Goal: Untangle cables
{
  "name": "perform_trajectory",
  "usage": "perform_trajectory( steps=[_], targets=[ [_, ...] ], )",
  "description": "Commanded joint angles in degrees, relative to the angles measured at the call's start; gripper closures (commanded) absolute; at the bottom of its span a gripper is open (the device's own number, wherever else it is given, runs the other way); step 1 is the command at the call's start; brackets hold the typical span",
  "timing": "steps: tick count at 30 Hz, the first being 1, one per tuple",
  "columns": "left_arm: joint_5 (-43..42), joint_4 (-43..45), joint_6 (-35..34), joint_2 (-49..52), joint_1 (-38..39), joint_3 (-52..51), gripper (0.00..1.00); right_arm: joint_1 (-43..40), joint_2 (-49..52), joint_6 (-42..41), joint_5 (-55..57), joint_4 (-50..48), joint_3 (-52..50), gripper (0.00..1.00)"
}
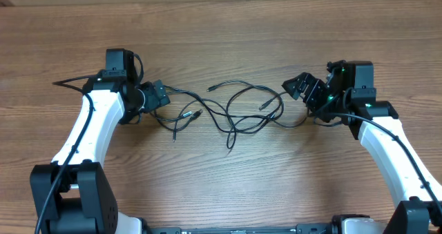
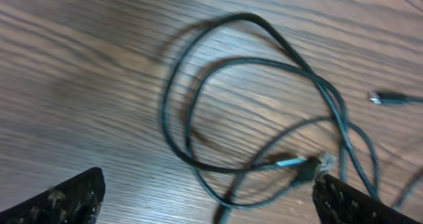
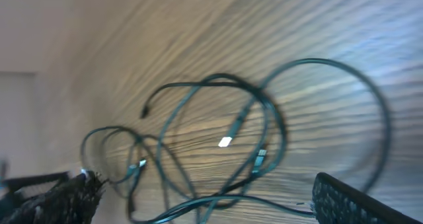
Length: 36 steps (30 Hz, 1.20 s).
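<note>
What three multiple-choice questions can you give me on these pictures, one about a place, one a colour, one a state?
1. Where do the cables lie?
A. On the table, between the left gripper and the right gripper.
B. Draped over the right arm.
C. In a box.

2. What colour are the cables?
A. White.
B. Black.
C. Red.

3. How does the left gripper stand?
A. Shut on a plug.
B. Open.
C. Out of view.

Answers:
1 A, the overhead view shows the tangle on the wood between them.
2 B, every cord looks dark.
3 B, its wrist view shows the fingers far apart.
</note>
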<state>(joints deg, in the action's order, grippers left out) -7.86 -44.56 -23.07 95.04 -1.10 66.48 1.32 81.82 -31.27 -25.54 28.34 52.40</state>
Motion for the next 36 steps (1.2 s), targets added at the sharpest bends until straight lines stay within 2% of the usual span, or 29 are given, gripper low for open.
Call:
perform_trajectory(
  steps=[1,5,10,11,12,13,14,16,20,27,31,36],
  targets=[
    [-9.7,0.5,6.7,-0.5,1.0,0.7,0.0,0.3,0.2,0.2,7.7,0.9,1.2,0.0],
    [-19.6,1.1,11.6,-0.5,3.4,0.7,0.03,0.3,0.6,0.2,9.0,1.6,1.2,0.0],
    [-21.6,2.1,11.0,-0.5,8.7,0.7,0.1,0.3,1.8,0.2,9.0,2.8,1.2,0.0],
    [-21.6,2.8,10.3,-0.5,10.3,0.7,0.15,0.3,2.3,0.2,9.0,3.3,1.2,0.0],
    [-21.6,3.4,9.7,-0.5,11.7,0.7,0.3,0.3,2.6,0.2,9.0,3.3,1.2,0.0],
    [-21.6,4.2,9.2,-0.5,13.1,0.7,0.49,0.3,2.8,0.2,9.0,3.3,1.2,0.0],
    [-21.5,4.8,8.6,-0.5,14.3,0.7,0.63,0.3,3.0,0.2,9.0,3.3,1.2,0.0],
    [-20.9,6.6,6.9,-0.5,17.4,0.7,0.76,0.3,3.1,0.2,9.0,3.3,1.2,0.0],
    [-15.0,9.8,1.8,-0.2,22.4,0.7,0.77,0.3,3.1,0.2,9.0,3.3,1.2,0.0],
    [-9.0,17.1,-4.4,3.3,30.8,0.7,0.87,0.3,3.1,0.2,9.0,3.3,1.2,0.0],
    [-8.3,15.6,-5.9,7.4,34.6,0.7,0.93,0.3,3.1,0.2,9.0,3.3,1.2,0.0],
    [-10.7,9.7,-5.1,11.9,37.2,0.8,0.95,0.3,3.1,0.2,9.0,3.3,1.2,0.0]
  ],
)
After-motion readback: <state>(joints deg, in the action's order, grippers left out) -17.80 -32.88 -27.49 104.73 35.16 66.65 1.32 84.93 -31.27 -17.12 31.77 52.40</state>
